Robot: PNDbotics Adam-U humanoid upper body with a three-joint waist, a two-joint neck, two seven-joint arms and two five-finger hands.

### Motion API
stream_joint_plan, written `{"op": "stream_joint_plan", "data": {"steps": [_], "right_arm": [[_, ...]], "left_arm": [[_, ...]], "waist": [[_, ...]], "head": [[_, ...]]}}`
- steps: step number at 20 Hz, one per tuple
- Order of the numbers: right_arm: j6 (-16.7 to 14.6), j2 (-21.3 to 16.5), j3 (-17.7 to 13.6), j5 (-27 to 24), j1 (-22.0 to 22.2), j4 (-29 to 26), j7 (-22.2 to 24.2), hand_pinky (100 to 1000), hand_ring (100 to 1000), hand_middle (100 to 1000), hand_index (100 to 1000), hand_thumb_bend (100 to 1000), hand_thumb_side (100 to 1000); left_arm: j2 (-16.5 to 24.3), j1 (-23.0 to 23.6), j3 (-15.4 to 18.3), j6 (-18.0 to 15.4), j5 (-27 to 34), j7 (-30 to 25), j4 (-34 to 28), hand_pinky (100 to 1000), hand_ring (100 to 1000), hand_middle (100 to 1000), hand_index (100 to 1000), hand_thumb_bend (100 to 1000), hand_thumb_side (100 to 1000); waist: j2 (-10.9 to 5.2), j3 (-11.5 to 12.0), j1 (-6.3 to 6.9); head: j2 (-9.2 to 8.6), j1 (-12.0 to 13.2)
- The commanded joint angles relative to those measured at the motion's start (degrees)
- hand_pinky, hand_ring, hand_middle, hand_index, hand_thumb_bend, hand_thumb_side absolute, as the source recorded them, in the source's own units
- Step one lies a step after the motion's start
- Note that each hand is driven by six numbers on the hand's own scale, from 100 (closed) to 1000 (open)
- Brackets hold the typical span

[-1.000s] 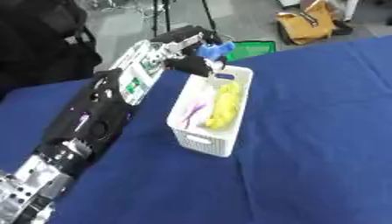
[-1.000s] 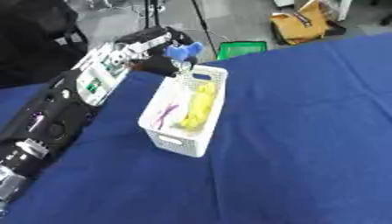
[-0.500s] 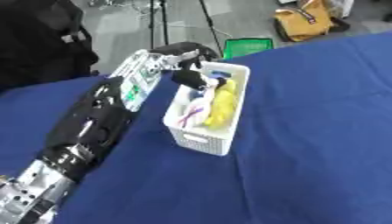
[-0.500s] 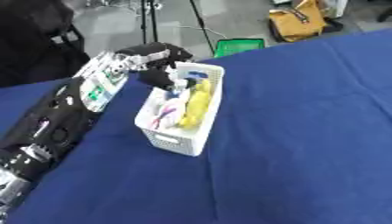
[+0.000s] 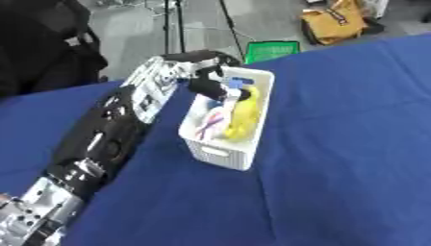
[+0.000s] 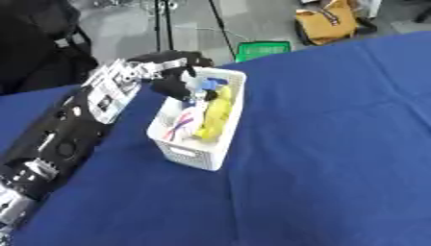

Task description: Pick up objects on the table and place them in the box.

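Now, in the left eye view, my left hand (image 5: 209,82) is dipped over the far end of the white box (image 5: 221,154), its fingers curled down inside the rim, with a small blue thing (image 5: 235,85) right at the fingertips; I cannot tell whether they pinch it or have let it go. Just beyond the hand toward the near end lie a yellow object (image 5: 240,115) and a pale pink-and-white item (image 5: 210,126), both inside the box. In the right eye view the hand (image 6: 174,81) again sits low over the box (image 6: 192,153), the blue piece just beside its fingers. My judgement: the release is the step in hand, so I would open the fingers fully while low, then lift straight up so nothing catches the rim or tips the box. My right hand shows in neither view. The blue cloth (image 6: 336,144) beyond the hand's side looks bare.
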Motion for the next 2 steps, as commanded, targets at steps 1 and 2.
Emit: {"op": "stream_joint_plan", "data": {"steps": [1, 2], "right_arm": [[-0.3, -1.0, -0.4, 0.0, 0.3, -0.9, -0.7, 780, 756, 686, 773, 100, 827], [-0.2, -1.1, -0.5, 0.1, 0.6, -0.9, -0.7, 780, 756, 686, 773, 100, 826]], "left_arm": [[4.4, -0.7, -0.8, 0.2, -1.0, 2.3, -6.4, 670, 830, 898, 968, 386, 761], [5.4, -0.3, -1.0, 0.3, -0.9, 3.2, -8.4, 671, 828, 895, 968, 354, 789]], "waist": [[-2.51, 0.9, -0.65], [-2.88, 1.4, -0.67]], "head": [[1.08, -1.1], [1.42, -1.4]]}}
